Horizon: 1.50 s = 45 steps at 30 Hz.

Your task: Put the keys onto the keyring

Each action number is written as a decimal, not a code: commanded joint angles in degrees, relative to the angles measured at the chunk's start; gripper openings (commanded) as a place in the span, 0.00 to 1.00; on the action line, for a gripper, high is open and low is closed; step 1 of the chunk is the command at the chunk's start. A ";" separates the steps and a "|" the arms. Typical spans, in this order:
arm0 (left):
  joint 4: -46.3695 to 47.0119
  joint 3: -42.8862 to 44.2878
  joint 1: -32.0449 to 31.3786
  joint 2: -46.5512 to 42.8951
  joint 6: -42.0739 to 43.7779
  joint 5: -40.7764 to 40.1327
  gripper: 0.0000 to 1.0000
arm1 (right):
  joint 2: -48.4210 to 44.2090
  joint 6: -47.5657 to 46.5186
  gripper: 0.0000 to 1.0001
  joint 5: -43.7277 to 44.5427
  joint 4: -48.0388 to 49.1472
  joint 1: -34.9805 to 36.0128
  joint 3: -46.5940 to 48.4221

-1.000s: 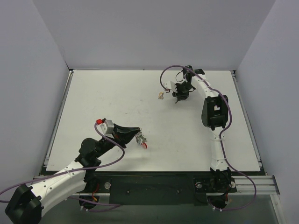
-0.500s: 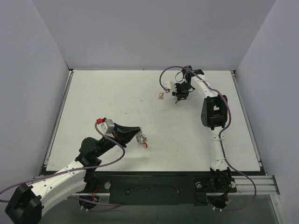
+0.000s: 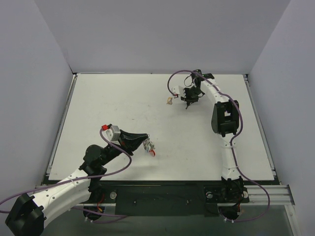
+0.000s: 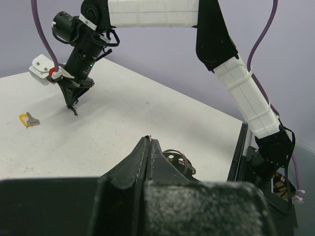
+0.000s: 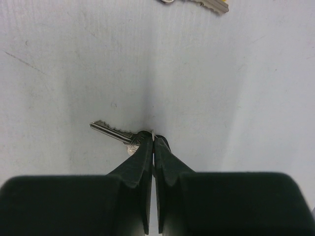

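Observation:
My left gripper (image 3: 146, 142) is shut on the edge of a metal keyring (image 4: 178, 158), held well above the table's near middle. The ring's tiny silver keys with red bits (image 3: 151, 149) hang just right of the fingertips. In the left wrist view the jaws (image 4: 149, 140) are pressed together with the ring's thin edge between them. My right gripper (image 3: 188, 103) at the far middle points down and is shut on the head of a silver key (image 5: 112, 132). Its blade sticks out to the near side of the tips (image 5: 153, 137), close over the table.
A small loose key with a yellow head (image 3: 169, 101) lies on the white table (image 3: 98, 108) just left of my right gripper. It also shows in the left wrist view (image 4: 28, 119) and at the top edge of the right wrist view (image 5: 211, 4). Grey walls enclose the table.
My right wrist has shifted slightly and its gripper has shut on the key. My left gripper and the keyring have barely moved.

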 commanded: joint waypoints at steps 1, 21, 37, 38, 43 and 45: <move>3.12 3.19 0.30 -1.05 0.36 0.45 0.00 | -1.07 3.73 0.00 -4.64 -3.18 -0.67 1.69; 6.27 10.48 0.13 7.47 2.38 10.91 0.00 | -48.35 31.70 0.00 -27.06 -12.14 -7.52 -33.90; 2.60 24.63 -9.53 21.89 10.02 16.98 0.00 | -65.32 0.31 0.00 -36.30 -46.60 -3.75 -40.85; 2.15 24.98 -10.24 22.07 11.24 16.71 0.00 | -66.03 0.39 0.00 -36.04 -46.60 -3.40 -40.94; 0.57 25.69 -11.65 23.39 15.20 15.83 0.00 | -69.89 1.36 0.00 -34.98 -46.60 -0.68 -40.33; 0.22 25.87 -12.18 23.39 16.52 15.57 0.00 | -70.69 2.23 0.00 -34.37 -46.60 0.82 -39.72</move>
